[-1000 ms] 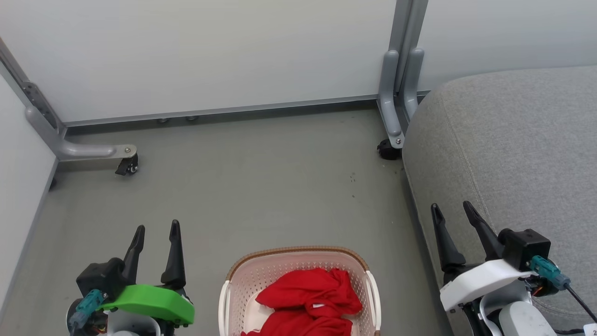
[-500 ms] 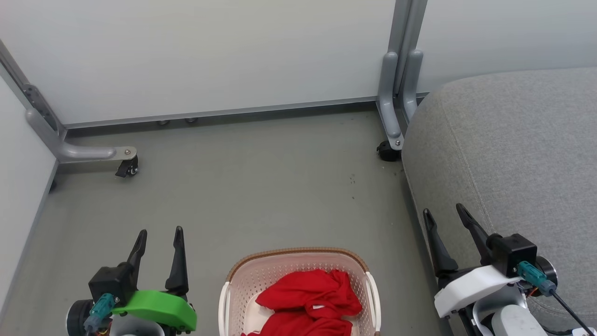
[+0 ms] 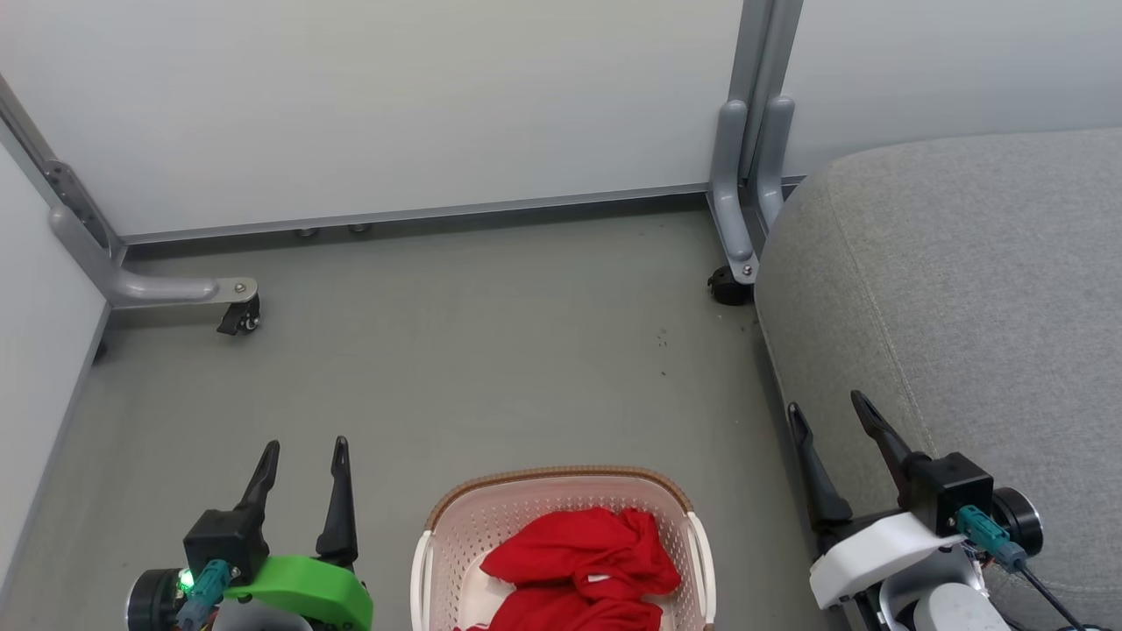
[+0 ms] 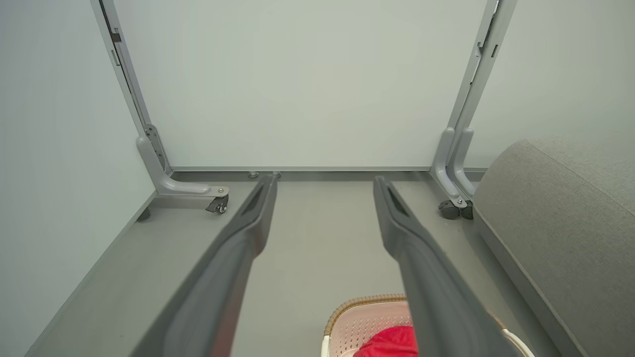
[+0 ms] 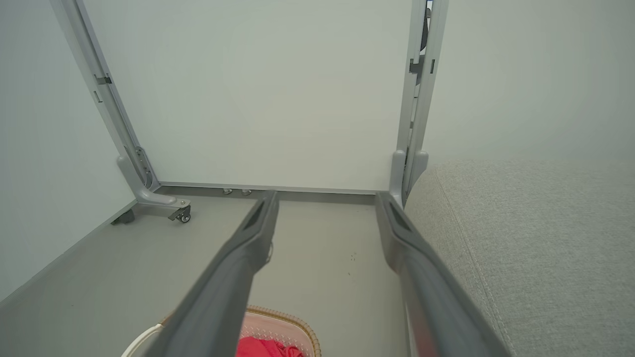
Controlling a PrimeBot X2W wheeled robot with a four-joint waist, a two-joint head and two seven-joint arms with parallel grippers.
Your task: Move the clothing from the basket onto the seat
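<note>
A grey floor [image 3: 491, 350] runs up to pale wall panels on metal feet with castors, and the grey seat [image 3: 964, 289] takes the right side of the head view. The basket [image 3: 561, 478] stands on the floor at the bottom centre, cut off by the lower edge, with the red clothing [image 3: 583, 561] heaped inside – none of it is on the seat yet. The left fingers [image 3: 337, 499] at lower left and the right fingers [image 3: 811, 464] at lower right are both spread apart and hold nothing. Both pairs point up the frame, past the basket, which lies between them and lower down. In the wrist views the basket [image 4: 357, 303] [image 5: 287, 315] sits at the bottom edge under the parted fingers [image 4: 238, 248] [image 5: 243, 253]. Neither arm looks clearly nearer, so either would have to swing inward and tip down. The right fingers lie over the seat's edge – likely the shorter carry. The heap is bunched, with no clear long axis.
</note>
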